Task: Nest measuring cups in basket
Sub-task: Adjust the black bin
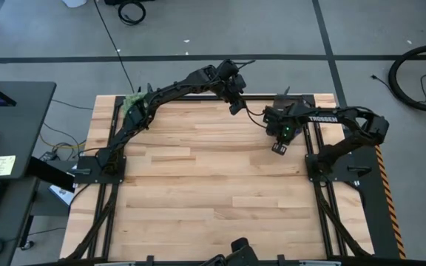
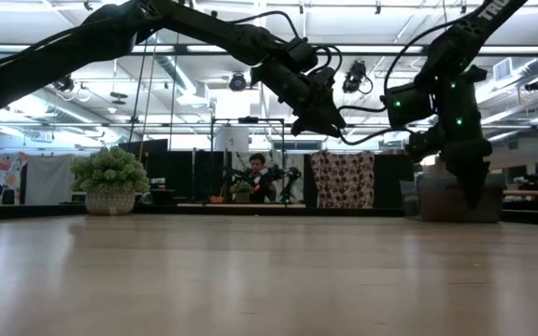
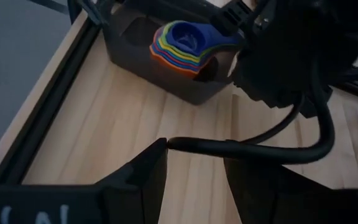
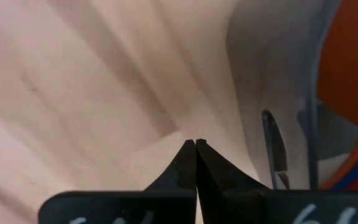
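Though the job reads as nearly finished, both arms hang near the table's far edge. Seen from above, the left gripper (image 1: pixel 235 94) sits at about twelve o'clock of the wooden table (image 1: pixel 198 192), its fingers part open with a black cable across the gap between them. The right gripper (image 1: pixel 278 145) is toward one o'clock, fingers pressed together and empty. In the left wrist view, the dark grey basket (image 3: pixel 135 46) stands on the wood by the table's black frame, and the measuring cups (image 3: pixel 182 45) sit stacked inside it, dark blue innermost. How many are nested cannot be counted. No loose cups show on the table, so little seems left beyond pulling the arms away.
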Tool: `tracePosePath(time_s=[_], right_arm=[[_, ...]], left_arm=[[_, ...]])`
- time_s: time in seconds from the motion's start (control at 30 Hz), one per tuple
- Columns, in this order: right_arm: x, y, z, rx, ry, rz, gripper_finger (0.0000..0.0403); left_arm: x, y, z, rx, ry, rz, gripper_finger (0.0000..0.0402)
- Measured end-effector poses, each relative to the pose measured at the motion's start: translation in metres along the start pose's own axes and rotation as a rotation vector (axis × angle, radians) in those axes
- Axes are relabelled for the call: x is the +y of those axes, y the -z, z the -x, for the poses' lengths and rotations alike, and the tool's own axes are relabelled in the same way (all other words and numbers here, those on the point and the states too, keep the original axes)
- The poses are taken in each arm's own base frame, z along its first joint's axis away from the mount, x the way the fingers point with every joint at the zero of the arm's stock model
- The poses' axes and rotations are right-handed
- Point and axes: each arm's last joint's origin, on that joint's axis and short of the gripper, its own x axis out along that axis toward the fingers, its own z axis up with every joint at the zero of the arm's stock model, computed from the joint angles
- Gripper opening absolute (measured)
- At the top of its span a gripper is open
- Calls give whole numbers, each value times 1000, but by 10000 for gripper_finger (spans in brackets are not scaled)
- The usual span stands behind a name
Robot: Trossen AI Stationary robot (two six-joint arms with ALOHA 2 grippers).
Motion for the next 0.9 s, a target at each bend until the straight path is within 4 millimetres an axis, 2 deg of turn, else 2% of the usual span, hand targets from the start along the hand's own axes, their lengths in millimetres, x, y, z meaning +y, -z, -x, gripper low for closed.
tracePosePath(time_s=[0.47, 0.67, 0.8, 0.9], right_arm=[[-33, 9, -1, 66, 62, -68, 0], [-41, 12, 0, 82, 78, -102, 0], [-42, 17, 6, 58, 103, -110, 0], [-41, 21, 21, 9, 78, -111, 0]], left_arm=[[1, 0, 0, 1, -39, 11, 162], [1, 0, 0, 0, -39, 15, 162], [1, 0, 0, 0, -40, 15, 162], [2, -1, 6, 8, -42, 18, 162]])
